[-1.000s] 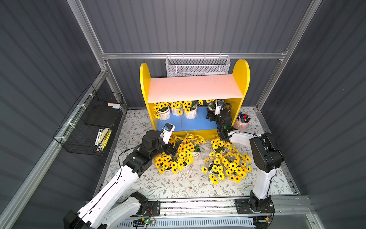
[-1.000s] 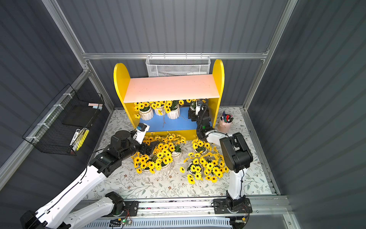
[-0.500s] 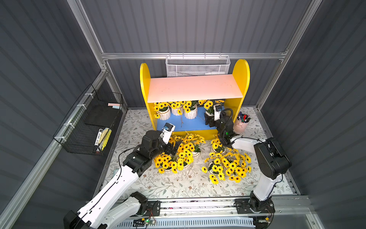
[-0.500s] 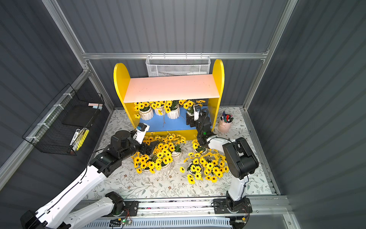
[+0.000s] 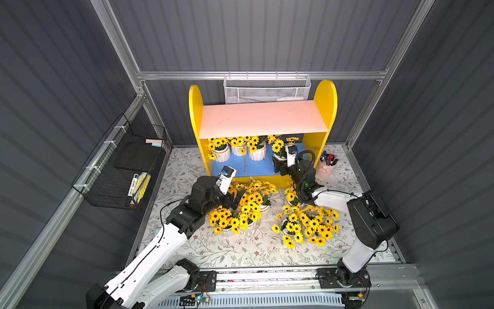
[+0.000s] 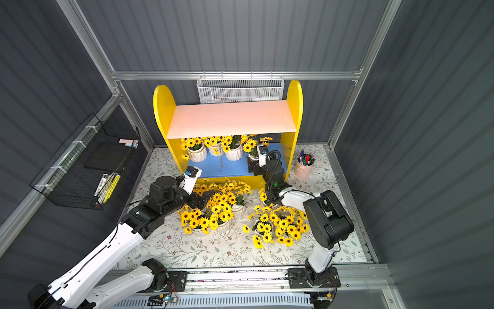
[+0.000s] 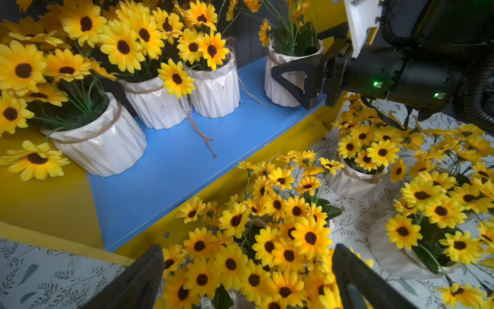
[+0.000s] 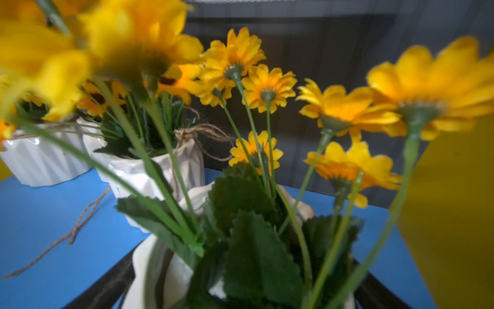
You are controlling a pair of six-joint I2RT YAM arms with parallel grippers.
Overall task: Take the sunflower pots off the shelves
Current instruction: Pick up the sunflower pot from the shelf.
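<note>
The shelves stand at the back, yellow with a bare pink upper board and a blue lower board. Three sunflower pots stand in a row at its left. A fourth sunflower pot sits near the board's front edge on the right, with my right gripper shut on it. My left gripper hangs open over the blooms of a pot cluster on the table. More pots stand under my right arm.
A pink cup of pens stands just right of the shelves. The yellow right side panel is close beside my right gripper. A white mesh basket hangs behind the shelves. A black wire basket hangs on the left wall.
My right gripper has drawn back from deep under the pink board toward the blue board's front edge, and the pot came with it. The left arm has not moved.
</note>
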